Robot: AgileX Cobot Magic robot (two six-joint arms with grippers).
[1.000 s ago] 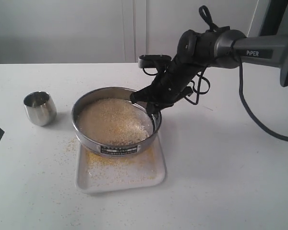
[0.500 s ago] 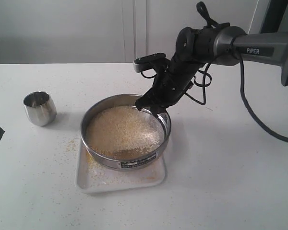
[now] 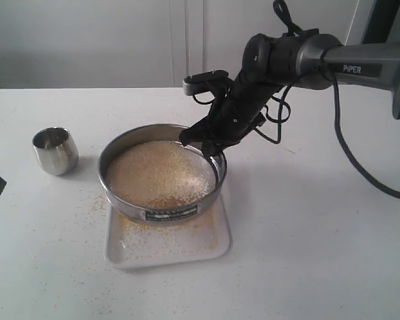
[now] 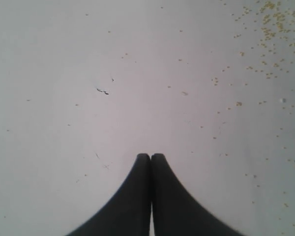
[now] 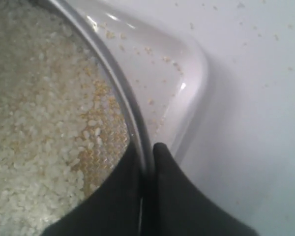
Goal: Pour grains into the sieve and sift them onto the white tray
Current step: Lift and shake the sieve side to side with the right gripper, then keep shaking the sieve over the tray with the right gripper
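Clock refs: ext. view, 12 = far side, 6 = near side.

Sieve [image 3: 115,148] sits mid-table, over the far part of the tray [image 3: 123,260]. Its near wall overlaps the tray at 12; can't tell if it rests on the tray or hangs just above it. Label [image 3: 171,214] faces 6.

Grains [image 3: 157,175] cover most of the mesh in a shallow layer. Mostly pale rice-like bits w/ yellow specks mixed in. In the R wrist view the layer thins next to the rim and mesh shows thru, w/ yellow granules on it.

Tray's near half is exposed, w/ a light scatter of yellow granules on the white floor, thicker close under the sieve. Loose yellow specks also lie on the table [image 3: 307,253] at approx 9 of the tray.

R gripper [image 3: 210,148] is clamped on the sieve rim at approx 2. R wrist view shows it [image 5: 146,152] w/ one finger inside over the grains, one outside, and the steel rim pinched between. One rounded tray corner shows just beyond the rim.

Cup [image 3: 55,151] stands upright at approx 9 of the sieve, well apart. Contents can't be made out.

L gripper [image 4: 150,156] has its fingers pressed together w/ nothing between, above bare table dotted w/ stray yellow granules.
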